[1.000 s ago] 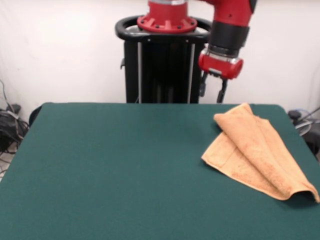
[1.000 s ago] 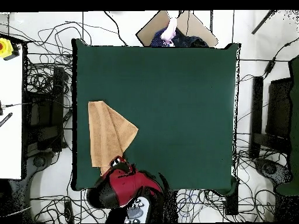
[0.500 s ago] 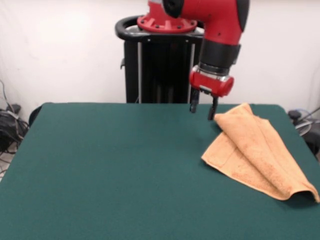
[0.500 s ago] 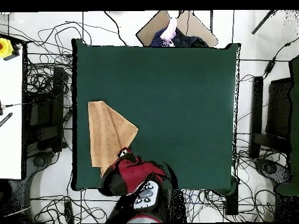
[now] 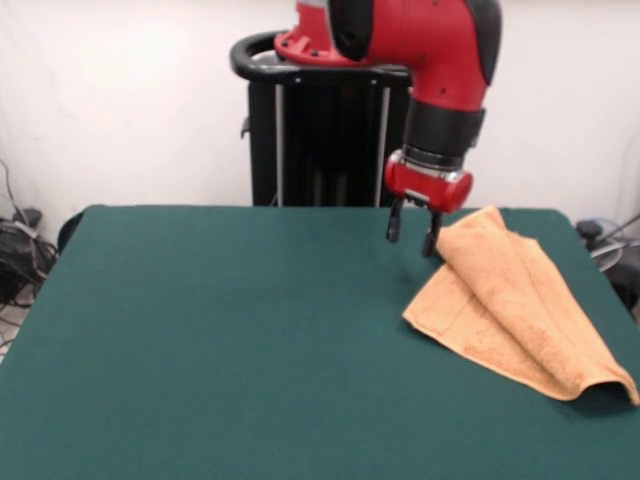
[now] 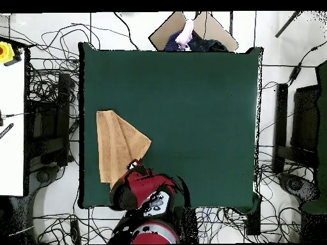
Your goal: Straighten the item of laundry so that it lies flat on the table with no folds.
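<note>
The peach-tan towel (image 5: pixel 510 305) lies folded over itself on the right side of the dark green table (image 5: pixel 220 340), with a raised fold running from its far corner to its near right tip. In the overhead view the towel (image 6: pixel 118 145) lies at the table's (image 6: pixel 191 115) left edge. My gripper (image 5: pixel 412 232) hangs open just left of the towel's far corner, low over the cloth. Its right fingertip (image 5: pixel 432 245) is next to the towel's edge; I cannot tell whether it touches. In the overhead view the arm hides the gripper.
The black pedestal (image 5: pixel 320 130) stands behind the table's far edge. Cables lie on the floor (image 6: pixel 45 83) round the table. Cloth items on a brown cardboard box show at the top edge of the overhead view, off the table.
My gripper has come down from above the table's far edge to just above the cloth beside the towel's far corner. The towel has not moved.
</note>
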Robot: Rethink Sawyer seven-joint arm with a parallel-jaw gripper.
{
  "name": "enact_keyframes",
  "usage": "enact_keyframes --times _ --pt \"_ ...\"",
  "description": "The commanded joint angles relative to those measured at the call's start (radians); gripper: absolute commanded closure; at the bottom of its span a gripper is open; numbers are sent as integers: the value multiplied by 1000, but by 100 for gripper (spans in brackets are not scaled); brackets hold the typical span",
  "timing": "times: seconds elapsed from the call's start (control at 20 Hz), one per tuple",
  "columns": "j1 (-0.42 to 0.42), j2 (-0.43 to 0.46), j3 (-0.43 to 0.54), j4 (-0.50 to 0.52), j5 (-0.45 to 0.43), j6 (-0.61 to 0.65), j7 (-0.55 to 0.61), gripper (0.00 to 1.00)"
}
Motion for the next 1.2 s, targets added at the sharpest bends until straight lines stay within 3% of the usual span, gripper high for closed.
enact_keyframes --times 0.05,1.2 --pt "41 44 37 -113 103 -19 106 0" --pt "13 198 53 -216 130 -146 79 0"
